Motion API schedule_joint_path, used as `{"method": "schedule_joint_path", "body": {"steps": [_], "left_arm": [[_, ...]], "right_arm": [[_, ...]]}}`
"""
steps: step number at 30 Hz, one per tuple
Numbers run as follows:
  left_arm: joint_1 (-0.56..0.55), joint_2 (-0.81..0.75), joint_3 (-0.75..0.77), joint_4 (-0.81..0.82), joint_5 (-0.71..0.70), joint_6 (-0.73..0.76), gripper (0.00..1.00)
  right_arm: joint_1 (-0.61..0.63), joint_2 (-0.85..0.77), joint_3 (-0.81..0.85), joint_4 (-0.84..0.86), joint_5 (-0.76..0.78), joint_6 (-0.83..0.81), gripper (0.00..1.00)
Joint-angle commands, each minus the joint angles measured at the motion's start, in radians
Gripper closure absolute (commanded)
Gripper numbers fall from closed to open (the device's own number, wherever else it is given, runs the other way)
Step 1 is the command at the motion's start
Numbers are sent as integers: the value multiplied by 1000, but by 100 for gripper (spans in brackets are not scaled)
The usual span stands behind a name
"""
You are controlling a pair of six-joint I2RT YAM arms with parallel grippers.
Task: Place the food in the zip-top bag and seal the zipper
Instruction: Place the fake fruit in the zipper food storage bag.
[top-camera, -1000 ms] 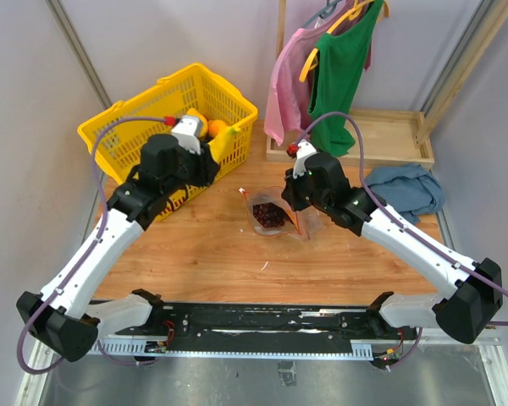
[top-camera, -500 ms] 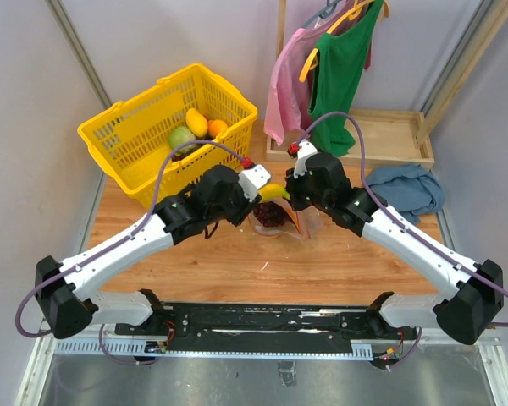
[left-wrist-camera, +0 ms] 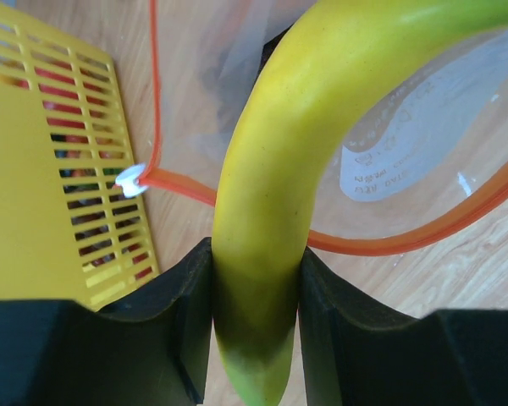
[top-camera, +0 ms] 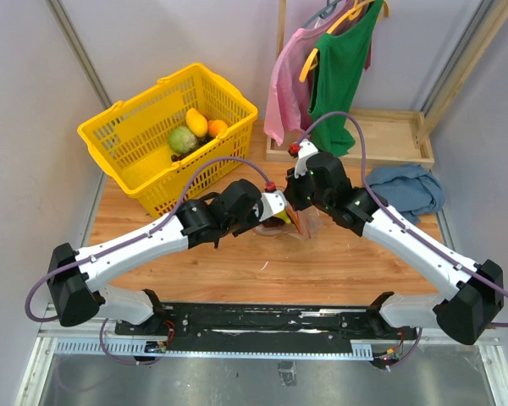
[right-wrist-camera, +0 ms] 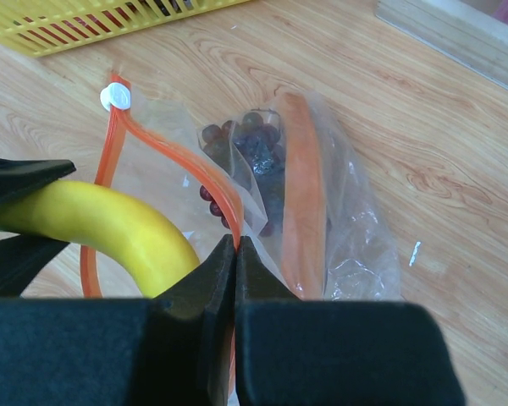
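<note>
Left wrist view put the banana (left-wrist-camera: pixel 271 169) front and centre. The left jaws were clamped on its lower end, part-way apart, with the fruit filling the gap. Its curved body arched right over the mouth of the bag (left-wrist-camera: pixel 406 127), and the zipper (left-wrist-camera: pixel 389 245) looped open beneath it.

Over on the right wrist view, the right jaws were pressed fully together, pinching the near lip of the zipper and lifting that mouth. The bag lay on the surface (right-wrist-camera: pixel 457 169), just beside the basket (top-camera: pixel 123 148). Already inside were the grapes (right-wrist-camera: pixel 254 152).

The step in hand, by my read, was feeding the banana in. To do it well, the tip had to go in first, inside the orange loop and along the bag's length. The right side needed to hold the lip firm so the plastic could not fold shut. Release should come only once most of the fruit was past the zipper.
</note>
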Motion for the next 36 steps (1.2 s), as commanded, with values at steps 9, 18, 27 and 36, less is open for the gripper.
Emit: {"method": "schedule_joint_path", "body": {"steps": [9,18,27,36], "left_arm": [[-52,-70,-87,328,116,431,93],[-51,-22,-84,354,155,562,84],[-29,33,-145,397,230,612,85],[35,35,-148,456,311,578,71]], "right_arm": [[-16,-50,0,70,-82,10,99],[-16,-50,-14,96,-146,16,99],[-15,-52,-22,114,-203,18,99],[-15,-60,-21,108,-217,13,99]]}}
